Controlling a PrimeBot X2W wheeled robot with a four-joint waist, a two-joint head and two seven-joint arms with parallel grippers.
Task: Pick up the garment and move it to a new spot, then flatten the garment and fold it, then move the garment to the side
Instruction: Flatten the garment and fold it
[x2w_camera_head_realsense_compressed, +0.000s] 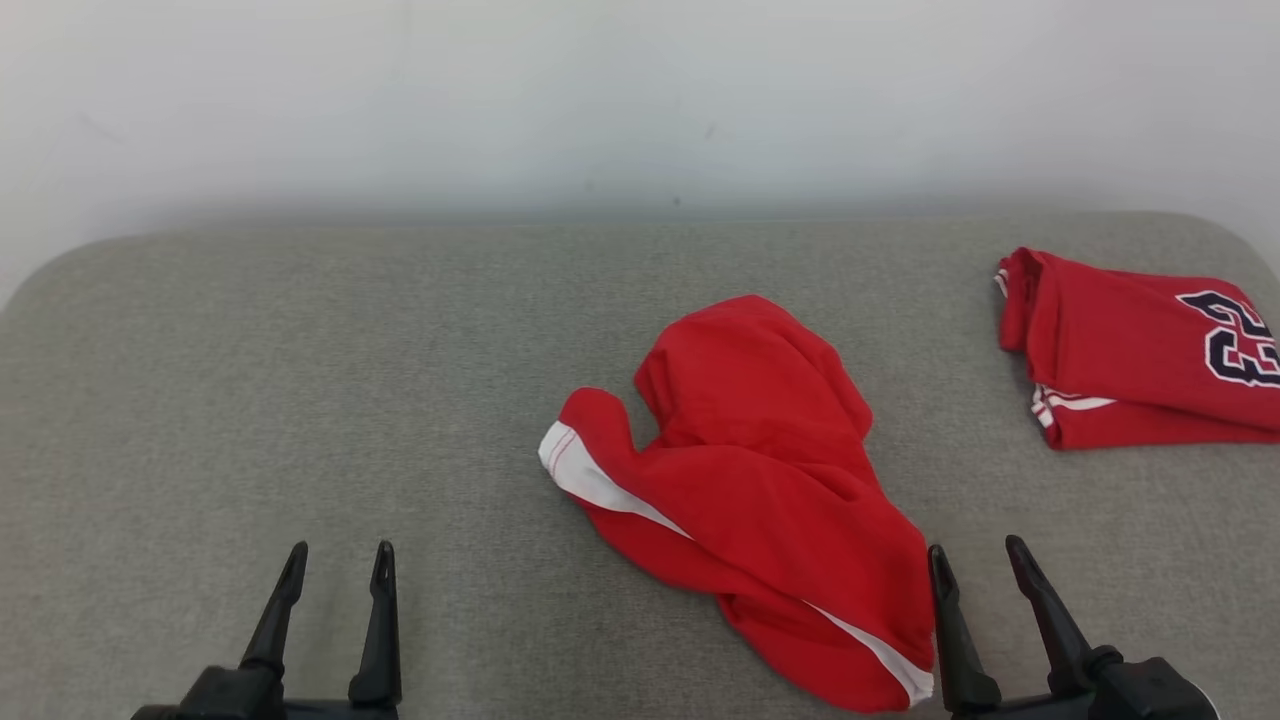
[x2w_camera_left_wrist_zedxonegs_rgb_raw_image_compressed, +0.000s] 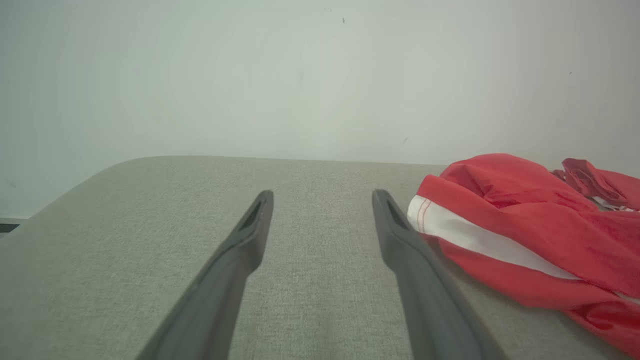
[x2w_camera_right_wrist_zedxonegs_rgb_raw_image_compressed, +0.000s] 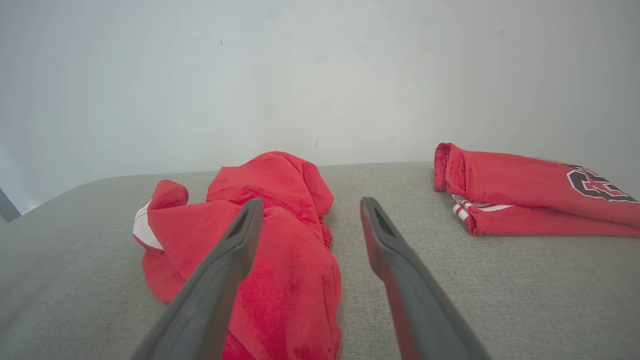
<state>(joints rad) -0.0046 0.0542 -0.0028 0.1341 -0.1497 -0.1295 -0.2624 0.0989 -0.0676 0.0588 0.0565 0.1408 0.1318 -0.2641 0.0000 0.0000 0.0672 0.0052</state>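
Nearest, at the lower left of the head view, the left gripper (x2w_camera_head_realsense_compressed: 341, 548) has its fingers (x2w_camera_left_wrist_zedxonegs_rgb_raw_image_compressed: 250, 235) spread wide over bare grey tabletop (x2w_camera_head_realsense_compressed: 300, 350), gripping nothing. At the lower right, the right gripper (x2w_camera_head_realsense_compressed: 975, 546) also has its fingers (x2w_camera_right_wrist_zedxonegs_rgb_raw_image_compressed: 380, 240) spread apart, and they pinch nothing. Its left finger stands just beside the near end of the garment (x2w_camera_head_realsense_compressed: 760, 470); whether they touch cannot be told.

The garment is a crumpled red piece with a white stripe along one edge. It lies loose on the tabletop, right of centre, running from beside the right gripper up and away towards the middle, with one rounded lobe poking out to the left.

Farther back, near the right edge and well apart from it, a second red garment (x2w_camera_head_realsense_compressed: 1130, 350) lies folded flat, dark numerals showing on top. Behind the tabletop rises a plain pale wall (x2w_camera_head_realsense_compressed: 600, 100).
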